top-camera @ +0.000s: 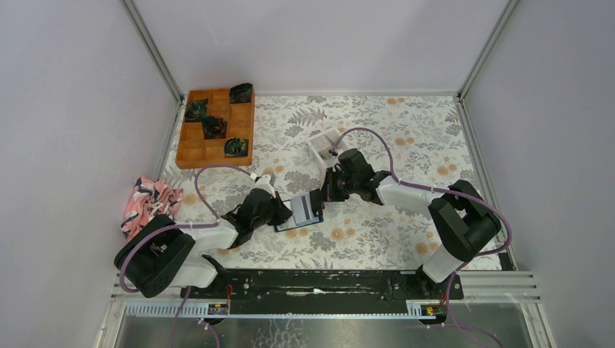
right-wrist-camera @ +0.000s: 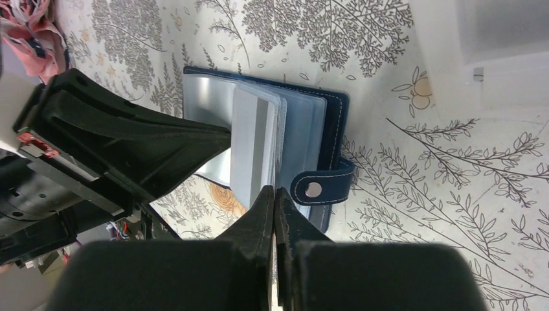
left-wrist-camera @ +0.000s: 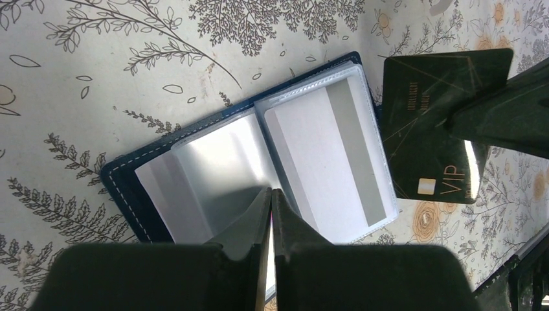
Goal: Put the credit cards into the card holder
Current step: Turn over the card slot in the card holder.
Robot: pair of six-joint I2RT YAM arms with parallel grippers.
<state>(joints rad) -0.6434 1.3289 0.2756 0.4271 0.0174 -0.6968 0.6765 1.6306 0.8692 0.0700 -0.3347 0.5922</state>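
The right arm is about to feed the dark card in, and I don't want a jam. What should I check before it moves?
1. Dark card gripped in the right hand: ok.
2. Card holder lying open, sleeves up: ok.
3. Left hand pinching a clear sleeve to steady the holder: ok.
4. Card edge lined up with a sleeve mouth: not ok, the card sits beside the holder.
5. A free sleeve to take it: cannot tell; the facing one shows a pale card inside.
6. Snap strap out of the card's path: cannot tell.
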